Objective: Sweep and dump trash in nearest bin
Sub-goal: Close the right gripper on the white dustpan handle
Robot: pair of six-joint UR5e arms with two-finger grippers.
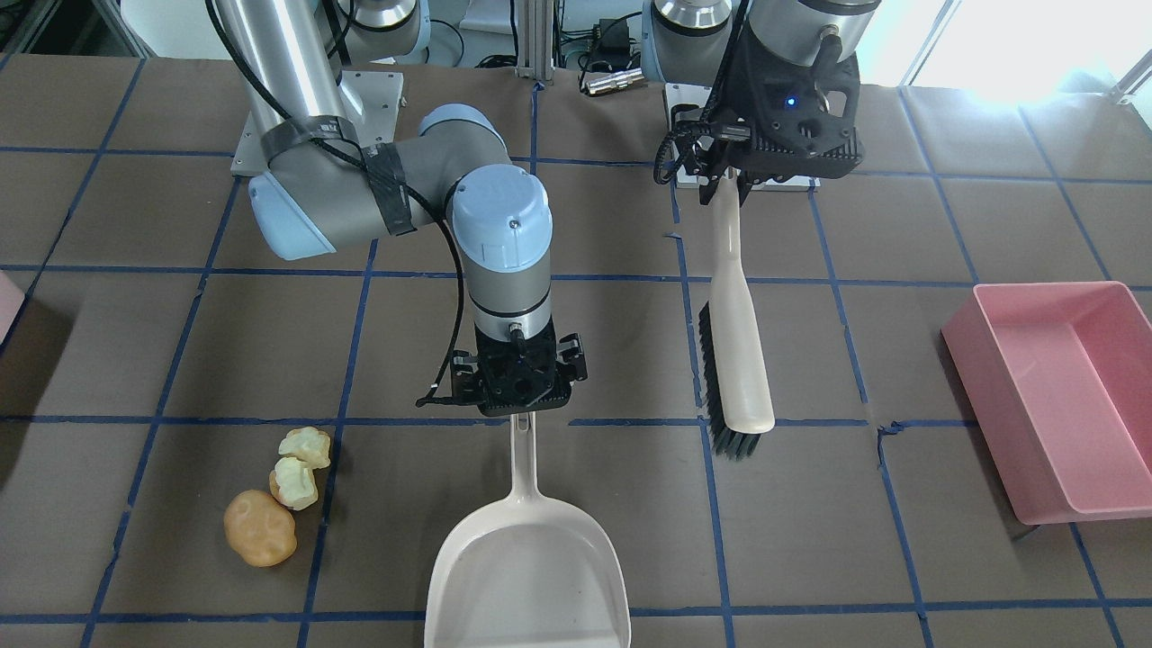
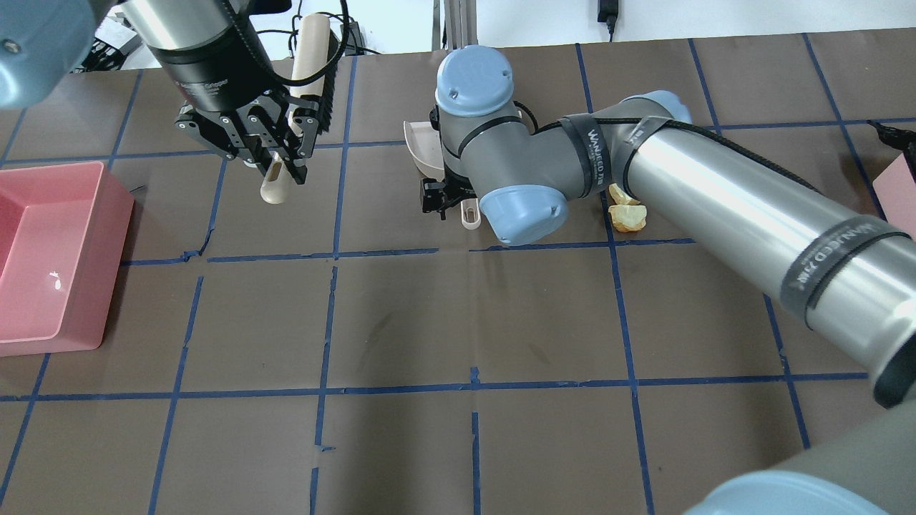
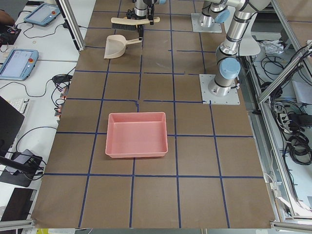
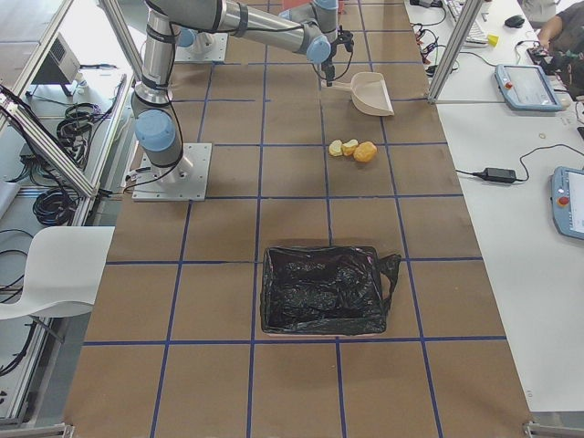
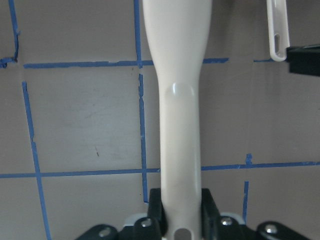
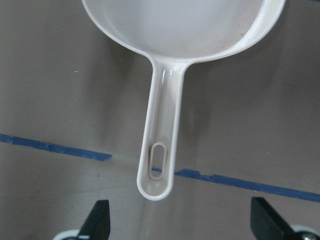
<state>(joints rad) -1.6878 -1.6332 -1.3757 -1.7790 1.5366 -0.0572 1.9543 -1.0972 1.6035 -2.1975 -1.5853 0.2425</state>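
Note:
The trash lies together on the brown table: an orange-brown lump (image 1: pixel 260 527) and two pale yellow chunks (image 1: pixel 295 483) (image 1: pixel 305 446). A cream dustpan (image 1: pixel 531 567) rests flat beside it. My right gripper (image 6: pixel 182 225) hangs open over the end of its handle (image 6: pixel 159 150), its fingers wide apart and touching nothing. My left gripper (image 1: pixel 729 184) is shut on the cream brush (image 1: pixel 738 360), whose handle (image 5: pixel 180 100) runs between the fingers and whose black bristles hang well above the table. The bin (image 1: pixel 7 306) shows only as a pale pink corner at the table's edge, also as the bin (image 2: pixel 898 197).
A large deeper-pink tub (image 1: pixel 1053 396) stands on my left side of the table. In the exterior right view a box lined with a black bag (image 4: pixel 319 290) sits nearer the camera than the trash (image 4: pixel 351 149). Blue tape lines cross the table. Operator desks with tablets flank it.

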